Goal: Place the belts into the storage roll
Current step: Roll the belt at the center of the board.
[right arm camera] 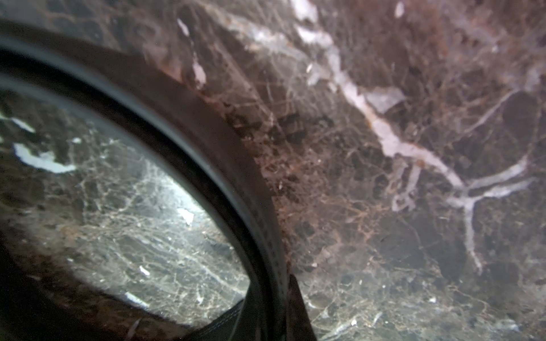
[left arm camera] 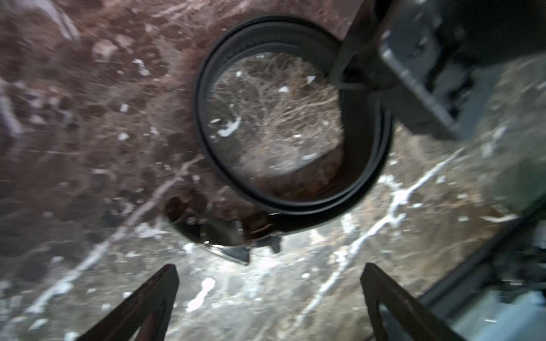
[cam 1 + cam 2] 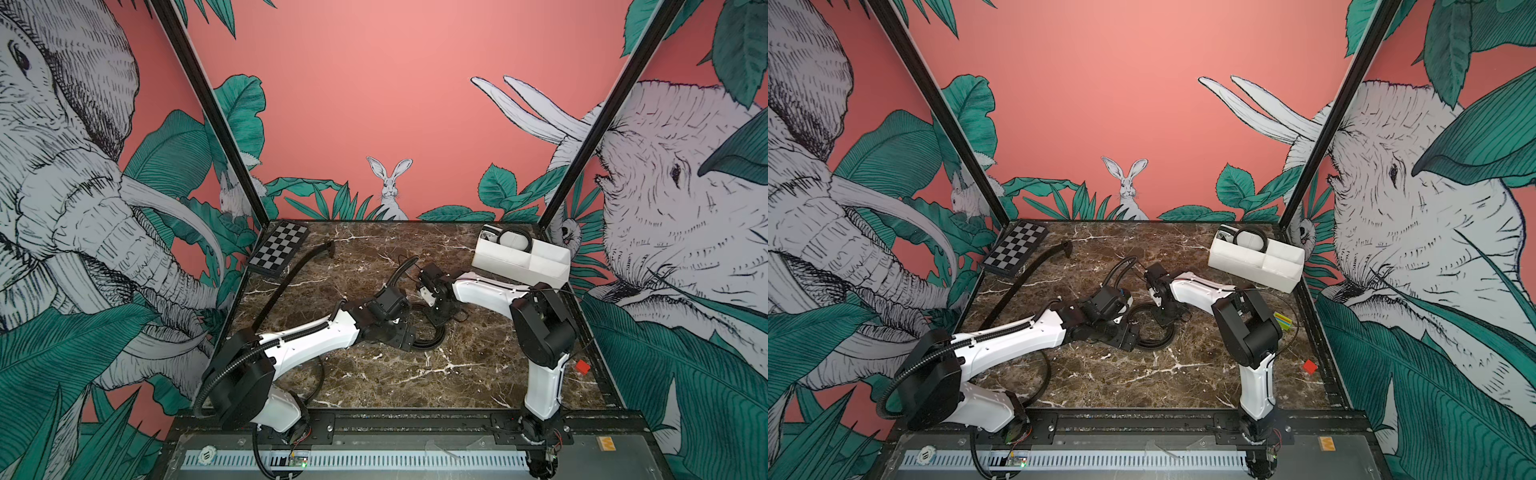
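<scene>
Bright and evenly lit from overhead in both top views, with only soft, short shadows on the marble bench [image 3: 415, 386]; sharp at centre, stretched and bowed toward the corners. Dimmer and smeared with motion blur in the left wrist view, coiled belt [image 2: 295, 206] soft-edged. Too close for focus on the coiled belt [image 1: 218, 165] in the right wrist view; white glare inside its loop.

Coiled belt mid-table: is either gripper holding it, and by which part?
The right gripper pinches the coiled belt on its rolled band, roughly opposite the buckle. The left gripper is open, holding nothing.
</scene>
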Available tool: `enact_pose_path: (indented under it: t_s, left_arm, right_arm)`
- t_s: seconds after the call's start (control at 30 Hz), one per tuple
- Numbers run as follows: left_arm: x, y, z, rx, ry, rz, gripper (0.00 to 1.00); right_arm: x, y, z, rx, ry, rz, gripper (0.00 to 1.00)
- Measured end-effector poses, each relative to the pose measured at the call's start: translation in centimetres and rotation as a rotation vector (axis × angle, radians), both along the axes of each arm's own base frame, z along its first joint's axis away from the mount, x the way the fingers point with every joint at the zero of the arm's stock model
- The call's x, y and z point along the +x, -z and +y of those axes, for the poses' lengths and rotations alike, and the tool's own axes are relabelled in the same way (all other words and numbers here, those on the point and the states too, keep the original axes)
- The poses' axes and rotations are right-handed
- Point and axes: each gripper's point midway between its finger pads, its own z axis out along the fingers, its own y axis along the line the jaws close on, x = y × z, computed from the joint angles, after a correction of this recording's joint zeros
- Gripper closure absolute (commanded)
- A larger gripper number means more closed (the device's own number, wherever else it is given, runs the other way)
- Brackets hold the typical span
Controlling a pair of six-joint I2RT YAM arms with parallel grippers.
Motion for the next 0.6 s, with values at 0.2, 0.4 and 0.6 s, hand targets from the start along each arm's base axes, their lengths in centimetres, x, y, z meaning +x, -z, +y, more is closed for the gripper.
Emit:
enact_pose_path:
  t_s: [0.2, 0.4, 0.6]
  left_arm:
    - [-0.7, -0.8, -0.7, -0.087, -0.152, 0.134, 0.01]
    - [-0.8, -0.5, -0.8, -0.142, -0.327, 0.224, 0.01]
    - [-1.5, 1.5, -0.4, -0.202, -0.533, 0.336, 0.01]
  right_arm:
    - [0.0, 0.0, 0.0, -0.003, 0.004, -0.001, 1.0]
    - [0.0, 0.0, 0.0, -0.004, 0.004, -0.002, 1.0]
    - [-0.1, 0.0, -0.1, 0.004, 0.005, -0.012, 1.0]
